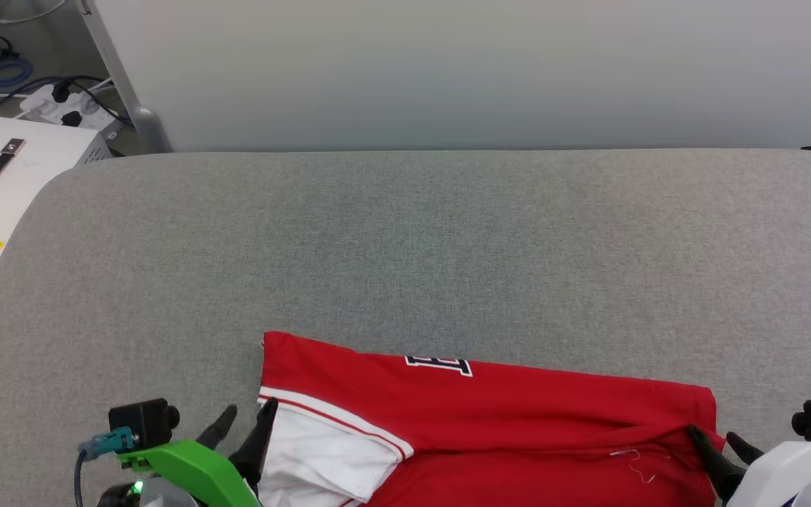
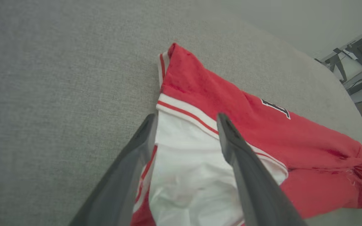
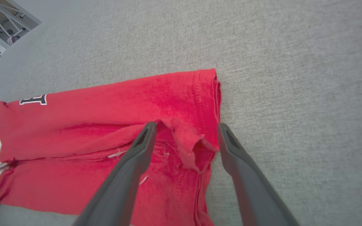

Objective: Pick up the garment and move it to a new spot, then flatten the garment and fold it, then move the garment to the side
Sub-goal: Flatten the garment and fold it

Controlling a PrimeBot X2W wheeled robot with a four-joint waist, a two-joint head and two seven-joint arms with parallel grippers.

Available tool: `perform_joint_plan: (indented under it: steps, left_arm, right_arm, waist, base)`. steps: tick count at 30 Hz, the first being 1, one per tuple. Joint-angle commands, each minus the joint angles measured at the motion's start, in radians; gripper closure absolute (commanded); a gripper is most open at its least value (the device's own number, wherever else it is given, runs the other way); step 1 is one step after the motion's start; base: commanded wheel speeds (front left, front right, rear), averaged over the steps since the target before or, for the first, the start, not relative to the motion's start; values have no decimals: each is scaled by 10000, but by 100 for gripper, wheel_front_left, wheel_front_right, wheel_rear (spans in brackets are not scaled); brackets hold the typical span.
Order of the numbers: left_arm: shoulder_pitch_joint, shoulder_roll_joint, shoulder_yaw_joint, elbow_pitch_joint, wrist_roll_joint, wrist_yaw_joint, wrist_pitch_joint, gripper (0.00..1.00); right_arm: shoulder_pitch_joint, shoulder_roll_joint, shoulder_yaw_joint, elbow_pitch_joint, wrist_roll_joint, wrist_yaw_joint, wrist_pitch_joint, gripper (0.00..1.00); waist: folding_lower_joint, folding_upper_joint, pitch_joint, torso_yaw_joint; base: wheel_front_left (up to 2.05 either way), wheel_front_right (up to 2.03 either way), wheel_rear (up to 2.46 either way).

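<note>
Garment shows white sleeve between open left jaws in left wrist view, red hem between open right jaws.

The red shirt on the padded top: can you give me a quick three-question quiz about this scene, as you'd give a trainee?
1. True or false: the left gripper and the right gripper both stand open.
2. The left gripper sits at which part of the garment? A) white sleeve B) lettering C) far edge
3. What colour is the surface under the garment?
Key: 1 true; 2 A; 3 grey.
</note>
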Motion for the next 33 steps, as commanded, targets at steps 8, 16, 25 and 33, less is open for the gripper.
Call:
perform_joint_plan:
  steps: [8, 16, 25, 33]
  left_arm:
    - [-712, 321, 129, -717, 2193, 1290, -1620, 0]
    - [-1013, -47, 730, -1594, 4124, 2035, -2009, 0]
    - [-609, -718, 1370, -2236, 5474, 1826, -2016, 0]
    - [-557, -976, 1394, -1947, 5648, 1496, -2017, 0]
  right_arm:
    - [520, -13, -1219, -1146, -678, -6, 1291, 0]
    - [437, 123, -1557, -1759, -946, -6, 2518, 0]
    - [-35, 226, -1120, -1442, -912, -6, 3144, 0]
    - [-471, 271, -316, -533, -604, -6, 3335, 0]
  waist:
    - [1, 0, -112, -71]
    - [1, 0, 283, 76]
    - [1, 0, 930, 306]
    - [1, 0, 1263, 332]
  base:
    - [0, 0, 0]
    - [0, 0, 0]
    - [0, 0, 0]
    - [0, 0, 0]
